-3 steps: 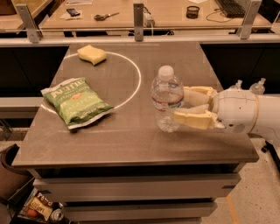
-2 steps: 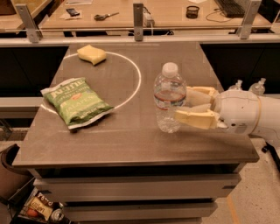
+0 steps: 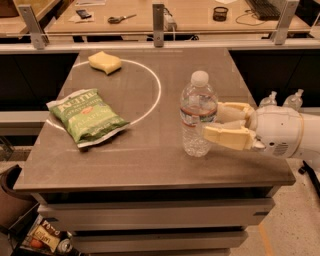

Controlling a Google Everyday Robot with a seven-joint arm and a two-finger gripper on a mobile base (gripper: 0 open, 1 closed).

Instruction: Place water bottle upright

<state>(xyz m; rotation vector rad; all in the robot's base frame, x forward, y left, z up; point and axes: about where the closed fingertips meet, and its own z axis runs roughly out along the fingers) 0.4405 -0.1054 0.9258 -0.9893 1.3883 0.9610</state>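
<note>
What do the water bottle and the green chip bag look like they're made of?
The water bottle, upright with the gripper at its side: clear plastic, see-through and ribbed, white cap. The chip bag: probably glossy plastic film, judging by its crinkles and crimped edges.

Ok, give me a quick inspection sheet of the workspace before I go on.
Surface: table, white circle marked on it.
Job's things: bottle upright on the table, cap on.
Clutter: chip bag, sponge, both left of the bottle.
Gripper: gripper at the bottle's right side, mid-height.
Cables: nothing seen on the table.
Surroundings: rear desk with scissors; two pump bottles right of the table.
</note>
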